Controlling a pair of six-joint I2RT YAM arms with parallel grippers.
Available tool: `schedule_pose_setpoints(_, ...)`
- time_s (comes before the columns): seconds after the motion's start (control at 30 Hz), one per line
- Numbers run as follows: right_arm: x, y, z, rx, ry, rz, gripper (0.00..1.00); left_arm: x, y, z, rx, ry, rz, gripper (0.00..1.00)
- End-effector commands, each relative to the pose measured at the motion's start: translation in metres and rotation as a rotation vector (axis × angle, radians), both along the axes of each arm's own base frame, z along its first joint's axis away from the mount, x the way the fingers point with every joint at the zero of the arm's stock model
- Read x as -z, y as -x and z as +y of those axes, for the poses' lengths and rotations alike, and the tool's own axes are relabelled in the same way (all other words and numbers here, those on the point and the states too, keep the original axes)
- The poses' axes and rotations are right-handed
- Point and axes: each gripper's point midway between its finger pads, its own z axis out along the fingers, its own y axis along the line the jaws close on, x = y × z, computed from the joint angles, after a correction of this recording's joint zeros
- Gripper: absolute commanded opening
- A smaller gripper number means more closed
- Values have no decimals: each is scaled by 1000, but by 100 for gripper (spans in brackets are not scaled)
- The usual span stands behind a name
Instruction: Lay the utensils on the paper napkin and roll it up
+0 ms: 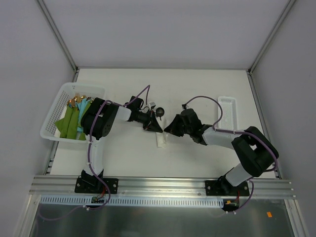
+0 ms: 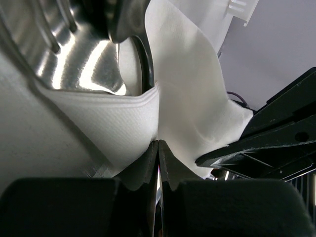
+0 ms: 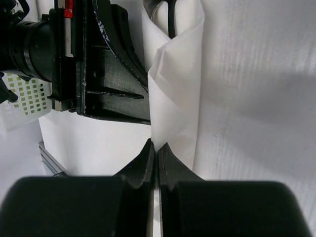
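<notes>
My left gripper (image 2: 158, 148) at nine o'clock, right gripper (image 3: 156, 150) at three, both pinched closed on paper napkin (image 3: 175, 94) edge; table (image 1: 197, 89) open toward twelve.

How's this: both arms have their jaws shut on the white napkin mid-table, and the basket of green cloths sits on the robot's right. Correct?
No: the basket of green cloths sits on the robot's left, as the top view shows. Otherwise yes: left gripper and right gripper have their jaws shut on the paper napkin mid-table.
</notes>
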Motion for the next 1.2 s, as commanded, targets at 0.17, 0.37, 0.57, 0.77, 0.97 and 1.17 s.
schedule_pose_setpoints(0.17,-17,-11,37,-48,-166,1,0,59,16,15,-27,-189,51,3)
schedule_pose_setpoints(0.37,-3,-8,41,-54,-182,42,0,59,15,15,-29,-193,48,2)
schedule_pose_setpoints(0.57,13,-6,27,-15,-141,69,0,49,14,15,-26,-182,29,2)
schedule_pose_setpoints(0.77,28,1,19,-30,-66,114,0,44,14,14,-24,-175,21,2)
schedule_pose_setpoints(0.97,48,9,8,-29,11,169,0,38,13,14,-28,-170,9,2)
schedule_pose_setpoints(1.17,62,14,-2,-15,70,201,0,26,12,13,-27,-151,-11,3)
